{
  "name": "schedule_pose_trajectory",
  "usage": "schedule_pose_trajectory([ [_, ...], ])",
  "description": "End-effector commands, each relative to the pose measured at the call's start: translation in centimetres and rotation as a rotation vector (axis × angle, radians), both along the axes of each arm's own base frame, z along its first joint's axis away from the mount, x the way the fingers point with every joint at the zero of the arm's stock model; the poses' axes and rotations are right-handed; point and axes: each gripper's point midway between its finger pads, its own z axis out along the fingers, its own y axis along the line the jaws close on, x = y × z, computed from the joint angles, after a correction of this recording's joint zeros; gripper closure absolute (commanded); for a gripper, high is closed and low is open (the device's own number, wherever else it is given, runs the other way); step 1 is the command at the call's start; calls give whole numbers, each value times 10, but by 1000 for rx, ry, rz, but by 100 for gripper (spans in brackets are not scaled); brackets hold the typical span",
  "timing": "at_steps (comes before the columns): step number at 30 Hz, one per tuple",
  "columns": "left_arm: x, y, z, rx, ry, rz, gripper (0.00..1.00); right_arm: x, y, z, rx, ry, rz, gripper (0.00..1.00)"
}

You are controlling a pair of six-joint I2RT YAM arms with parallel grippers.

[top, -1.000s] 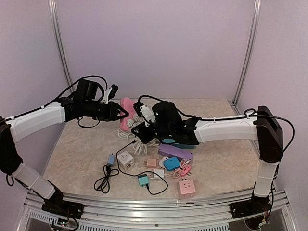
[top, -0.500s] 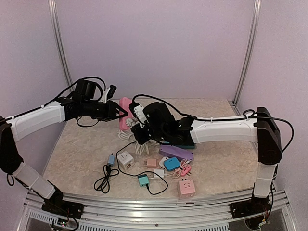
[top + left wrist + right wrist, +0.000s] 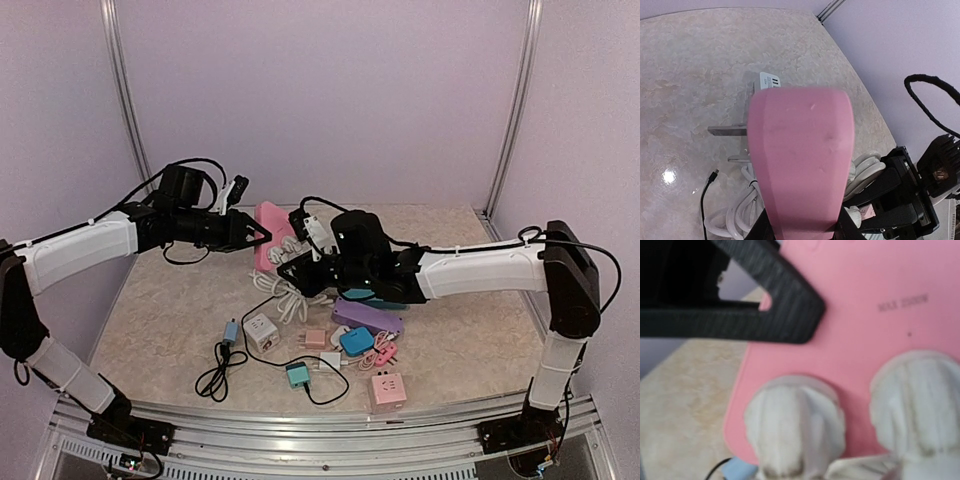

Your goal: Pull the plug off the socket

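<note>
My left gripper [image 3: 257,238] is shut on the pink socket [image 3: 268,230], holding it up over the back of the table. In the left wrist view the socket [image 3: 800,160] fills the middle, with a black finger on each side at the bottom. Two white plugs [image 3: 795,425] [image 3: 917,405] sit in the socket face [image 3: 865,315]. My right gripper [image 3: 298,262] presses against the socket from the right. The nearer plug sits right at its jaws, and its fingertips are hidden. White cable [image 3: 288,295] hangs below.
Small chargers lie in front: a white cube [image 3: 262,331], a purple strip [image 3: 365,318], a teal adapter [image 3: 356,340], a pink cube [image 3: 388,388], a teal plug [image 3: 298,375] and a coiled black cable [image 3: 215,375]. A white pronged plug [image 3: 740,131] lies under the socket.
The right gripper swung left and down by the socket, then came back right. The pink socket shifted slightly with it. Both plugs still sit in the socket.
</note>
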Motion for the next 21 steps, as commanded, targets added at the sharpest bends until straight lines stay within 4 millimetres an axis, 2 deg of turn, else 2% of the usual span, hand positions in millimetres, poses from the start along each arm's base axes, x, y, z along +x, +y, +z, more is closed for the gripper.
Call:
schedule_pose_trajectory([
  [1,-6,-15,77,-132,-217,-111,100,16,-18,40,157,18,-32,100],
  [9,1,-12,71,-91,-185,-56,100,23,-20,25,39,1,-105,100],
  [13,4,-7,73,-74,-171,-13,100,23,-17,26,-57,-50,-178,100],
  [17,6,-4,73,-69,-159,8,100,10,-6,38,-83,-98,-221,100],
  [21,11,-1,69,-55,-140,23,100,-4,7,38,-143,-129,-222,100],
])
